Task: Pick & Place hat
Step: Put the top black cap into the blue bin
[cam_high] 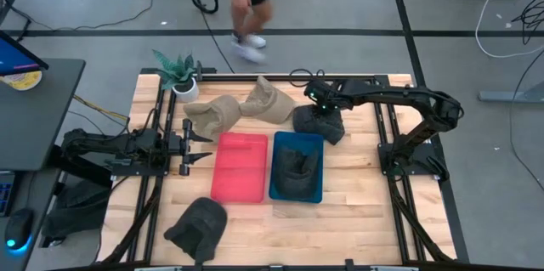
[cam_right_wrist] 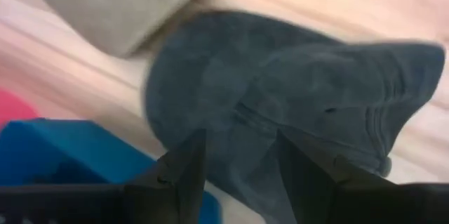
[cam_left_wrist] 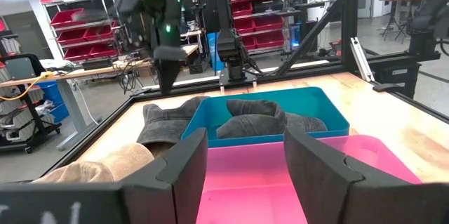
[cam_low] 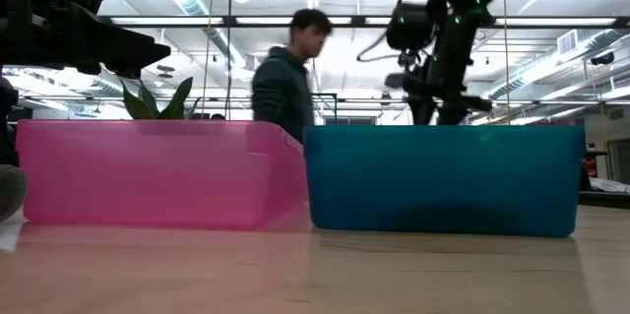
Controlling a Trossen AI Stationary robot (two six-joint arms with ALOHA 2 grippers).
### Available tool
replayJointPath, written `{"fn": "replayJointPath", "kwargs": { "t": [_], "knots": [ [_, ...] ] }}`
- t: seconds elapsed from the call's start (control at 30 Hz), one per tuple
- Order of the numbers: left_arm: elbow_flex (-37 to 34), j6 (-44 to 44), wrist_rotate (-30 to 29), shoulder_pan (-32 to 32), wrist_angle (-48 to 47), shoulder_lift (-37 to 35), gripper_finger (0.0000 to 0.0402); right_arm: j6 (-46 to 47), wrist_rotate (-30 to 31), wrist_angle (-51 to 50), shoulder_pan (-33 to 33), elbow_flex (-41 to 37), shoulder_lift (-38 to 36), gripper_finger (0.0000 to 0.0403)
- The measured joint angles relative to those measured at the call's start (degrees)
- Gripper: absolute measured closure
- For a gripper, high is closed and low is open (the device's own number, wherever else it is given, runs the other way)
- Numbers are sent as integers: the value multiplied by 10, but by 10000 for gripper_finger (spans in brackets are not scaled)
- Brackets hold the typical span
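Note:
Several hats lie on the wooden table. A dark grey hat (cam_high: 321, 123) sits just beyond the blue tray (cam_high: 274, 188), and another dark hat (cam_high: 297, 166) fills that tray. Two tan hats (cam_high: 212, 114) (cam_high: 268, 101) lie toward the far edge, and one more dark hat (cam_high: 197, 224) lies at the near left. My right gripper (cam_high: 320, 108) (cam_right_wrist: 242, 161) is open, pointing down over the dark grey hat (cam_right_wrist: 280, 90). My left gripper (cam_high: 206, 148) (cam_left_wrist: 242, 161) waits open, left of the pink tray (cam_high: 240, 190). My right gripper comes at the dark grey hat's crown (cam_right_wrist: 242, 112) from above, an open finger on either side of its middle. I cannot tell whether the fingers touch the cloth. The hat lies flat on the table.
A potted plant (cam_high: 178, 76) stands at the far left corner. The pink tray (cam_low: 157, 171) and blue tray (cam_low: 443, 176) sit side by side at mid-table. A person (cam_low: 285, 73) walks past beyond the far edge. Bare wood shows along the near edge and right side.

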Motion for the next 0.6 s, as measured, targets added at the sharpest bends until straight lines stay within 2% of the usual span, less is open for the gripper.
{"fn": "replayJointPath", "kwargs": {
  "t": [0.17,0.6],
  "knots": [
    [0,0,0,0,0,0,209,9,-40,46,-11,-46,0,229],
    [0,0,0,0,0,0,209,17,-47,130,-11,-91,25,229]
  ]
}}
